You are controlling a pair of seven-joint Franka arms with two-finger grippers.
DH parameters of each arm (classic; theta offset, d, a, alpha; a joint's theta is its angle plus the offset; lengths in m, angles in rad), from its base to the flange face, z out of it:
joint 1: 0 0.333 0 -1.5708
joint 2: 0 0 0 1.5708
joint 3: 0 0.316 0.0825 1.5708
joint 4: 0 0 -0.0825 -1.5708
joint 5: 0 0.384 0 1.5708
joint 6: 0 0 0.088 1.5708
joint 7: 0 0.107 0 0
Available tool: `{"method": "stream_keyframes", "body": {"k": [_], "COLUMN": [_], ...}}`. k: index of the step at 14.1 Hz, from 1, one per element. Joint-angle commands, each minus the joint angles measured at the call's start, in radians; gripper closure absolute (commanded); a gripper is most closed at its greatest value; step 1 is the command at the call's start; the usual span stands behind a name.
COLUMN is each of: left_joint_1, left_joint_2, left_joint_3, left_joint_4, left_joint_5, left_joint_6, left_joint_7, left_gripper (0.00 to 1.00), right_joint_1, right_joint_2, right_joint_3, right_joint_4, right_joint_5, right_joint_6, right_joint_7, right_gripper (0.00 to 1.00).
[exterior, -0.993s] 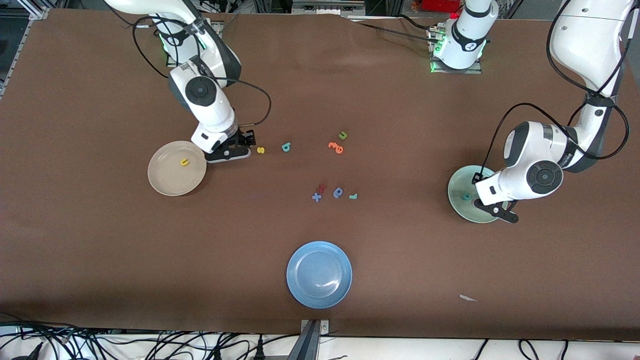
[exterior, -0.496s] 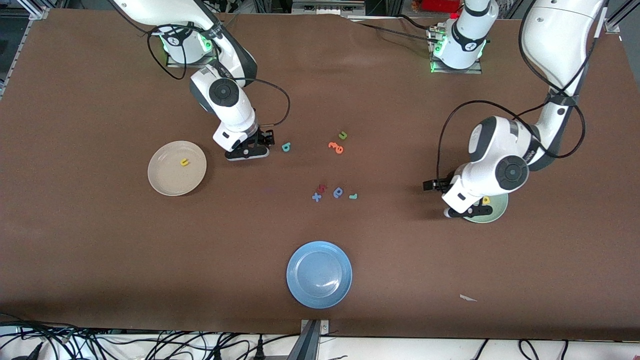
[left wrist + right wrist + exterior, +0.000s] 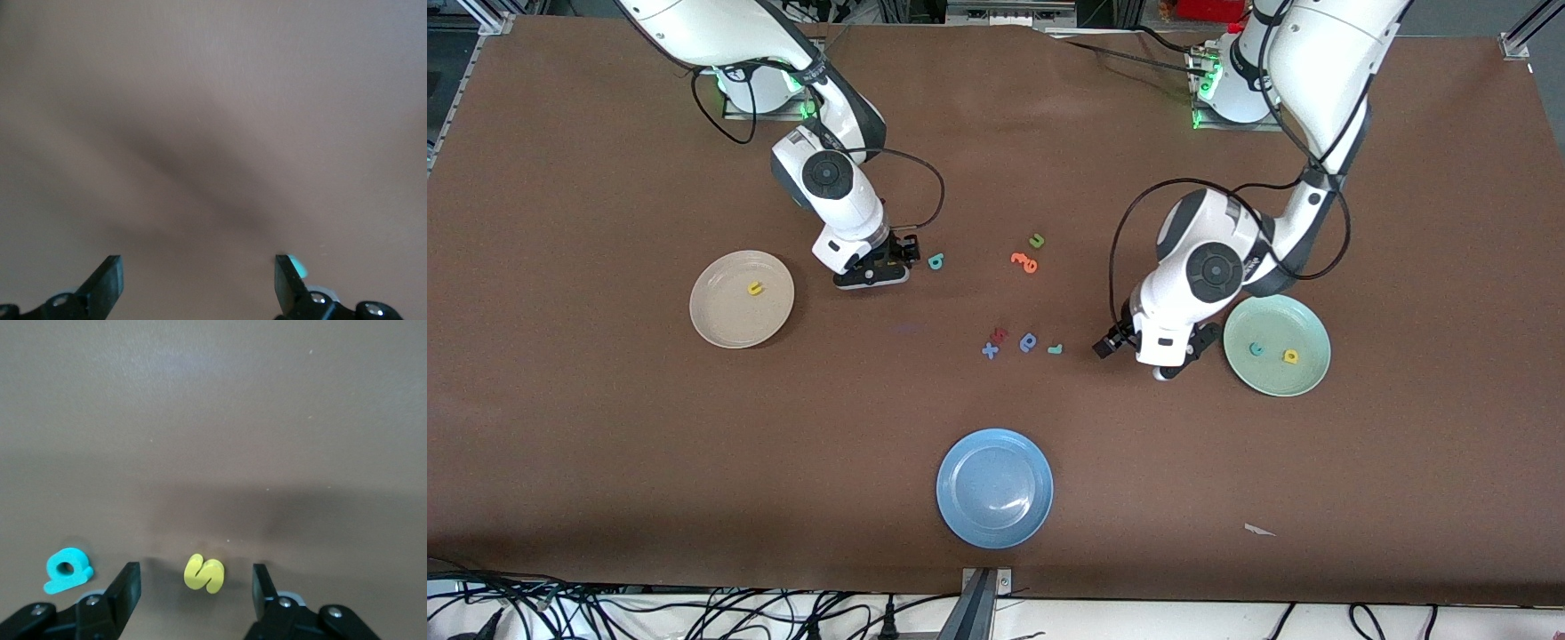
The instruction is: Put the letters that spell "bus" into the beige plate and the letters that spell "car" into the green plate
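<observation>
Between the right tool's (image 3: 197, 587) spread fingers lies the yellow "s" (image 3: 204, 573) on the desk (image 3: 605, 444), teal "b" (image 3: 67, 569) beside; left tool (image 3: 199, 287) open, empty, near the green plate (image 3: 1303, 373).

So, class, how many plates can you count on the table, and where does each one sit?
3. The beige plate lies toward the right arm's end, the green plate toward the left arm's end, and the blue plate sits nearest the front camera, between them.
</observation>
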Motion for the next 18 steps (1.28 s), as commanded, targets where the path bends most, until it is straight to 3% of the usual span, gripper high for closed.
{"method": "stream_keyframes", "body": {"k": [1,4,10,14,18], "left_joint_1": [-0.063,-0.103,-0.142,-0.166,-0.191], "left_joint_2": [0.080,0.162,0.225,0.262,0.263], "left_joint_3": [0.030,0.036,0.047,0.052,0.070], "left_joint_4": [0.071,0.178,0.263,0.307,0.303], "left_joint_5": [0.008,0.130,0.143,0.143,0.149], "left_joint_6": [0.042,0.028,0.002,-0.004,-0.003], "left_joint_7": [-0.245,-0.518,-0.729,-0.815,-0.856], "left_gripper": [0.00,0.00,0.00,0.01,0.09], "right_joint_1": [0.005,0.005,0.005,0.005,0.005], "right_joint_2": [0.002,0.003,0.003,0.003,0.002], "right_joint_3": [-0.021,-0.021,-0.021,-0.021,-0.021], "right_joint_4": [-0.042,-0.042,-0.039,-0.036,-0.036], "right_joint_5": [-0.033,-0.037,-0.037,-0.037,-0.040], "right_joint_6": [0.061,0.061,0.063,0.063,0.063], "right_joint_7": [0.011,0.011,0.011,0.011,0.010], "right_gripper": [0.24,0.29,0.39,0.53,0.76]}}
